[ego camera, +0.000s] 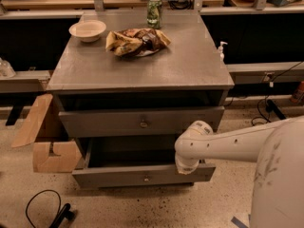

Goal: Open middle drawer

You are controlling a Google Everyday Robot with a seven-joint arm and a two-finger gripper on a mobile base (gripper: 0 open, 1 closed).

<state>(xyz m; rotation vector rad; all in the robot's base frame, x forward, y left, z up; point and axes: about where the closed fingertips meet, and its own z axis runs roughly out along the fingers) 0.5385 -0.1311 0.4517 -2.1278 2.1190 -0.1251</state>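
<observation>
One gripper: at middle drawer front's top edge, right side of cabinet
Grip width: cannot tell
middle drawer: low on cabinet, pulled out, interior showing, knob centred
bowl: cabinet top, back left

Glossy white gripper at matt drawer

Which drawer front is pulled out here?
The middle drawer, lower of the two fronts: it juts forward with its inside exposed, gripper at its right end. The upper drawer sits back.
</observation>
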